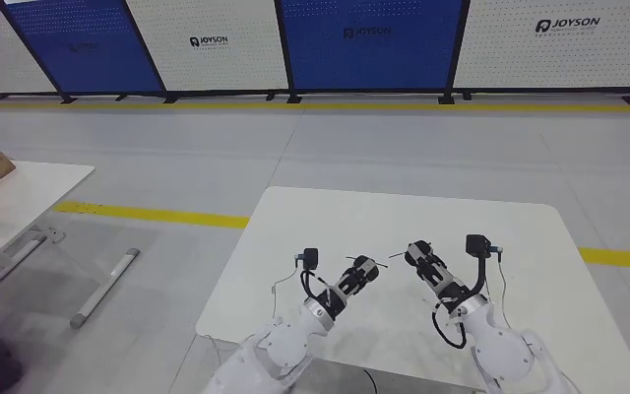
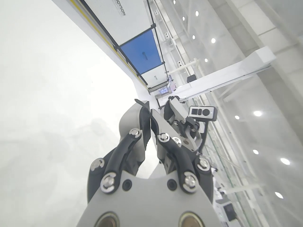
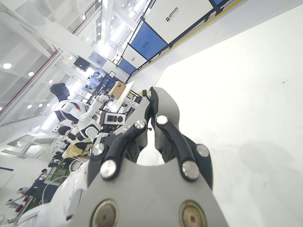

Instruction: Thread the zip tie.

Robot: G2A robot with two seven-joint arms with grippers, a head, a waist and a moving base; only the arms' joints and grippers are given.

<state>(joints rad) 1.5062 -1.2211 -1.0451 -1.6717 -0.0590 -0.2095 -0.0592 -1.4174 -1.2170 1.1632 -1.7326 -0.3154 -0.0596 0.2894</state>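
Left hand (image 2: 149, 115) and right hand (image 3: 150, 100) each seemingly pinch the zip tie (image 2: 140, 102) above the table (image 1: 413, 212).

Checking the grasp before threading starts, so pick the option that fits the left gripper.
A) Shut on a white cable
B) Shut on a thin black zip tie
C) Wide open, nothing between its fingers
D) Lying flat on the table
B: in the left wrist view the left gripper has its fingers pressed together, and the black zip tie sticks out past their tips.
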